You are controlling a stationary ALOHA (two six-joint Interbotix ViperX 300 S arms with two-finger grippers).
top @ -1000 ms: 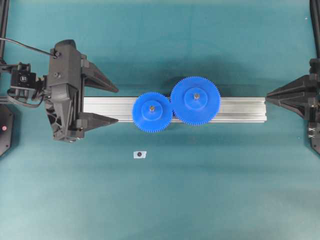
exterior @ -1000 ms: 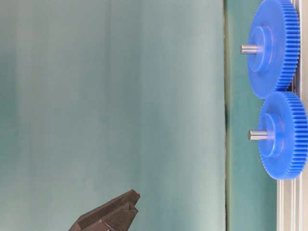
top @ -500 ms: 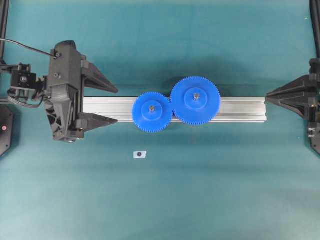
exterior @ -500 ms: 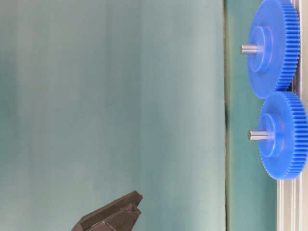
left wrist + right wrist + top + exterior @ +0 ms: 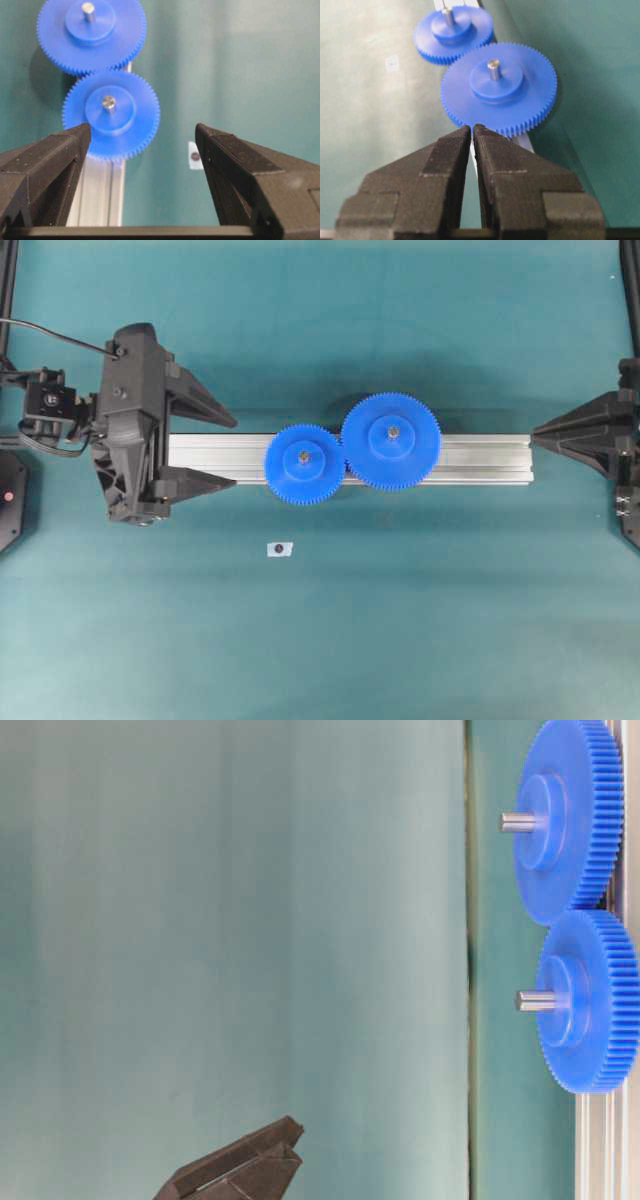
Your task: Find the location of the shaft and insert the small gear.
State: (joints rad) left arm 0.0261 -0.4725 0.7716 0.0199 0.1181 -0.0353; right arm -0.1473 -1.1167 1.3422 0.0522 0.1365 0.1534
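Small gear: the small gear (image 5: 304, 464) sat on the aluminium rail (image 5: 480, 459), already threaded over the shaft (image 5: 303, 454), whose grey tip poked up through the raised hub. From the left wrist view it lay just ahead of the fingertips, slightly left of centre (image 5: 111, 114).

Shaft: thin and grey, standing out of the hub; in the table-level view it showed as a short stub (image 5: 535, 1001) pointing away from the wheel (image 5: 590, 1003).

Large gear: the large gear (image 5: 391, 441) sat on the same rail just beside the smaller one, their teeth meeting, with its own pin at the centre.

Left gripper: the left gripper (image 5: 234, 451) hovered at the left end of the rail, jaws spread wide and holding nothing, one finger above the rail and one over its lower edge. It stood apart from the small gear.

Right gripper: the right gripper (image 5: 536, 437) sat off the right end of the rail. In its wrist view the two fingers (image 5: 451, 150) were pressed together with nothing between them, the large gear just ahead.

Table: a teal mat (image 5: 420, 620) covered it.

Small tag: a small white tag (image 5: 280, 549) with a dark dot lay on the mat below the small gear, well clear of the rail.
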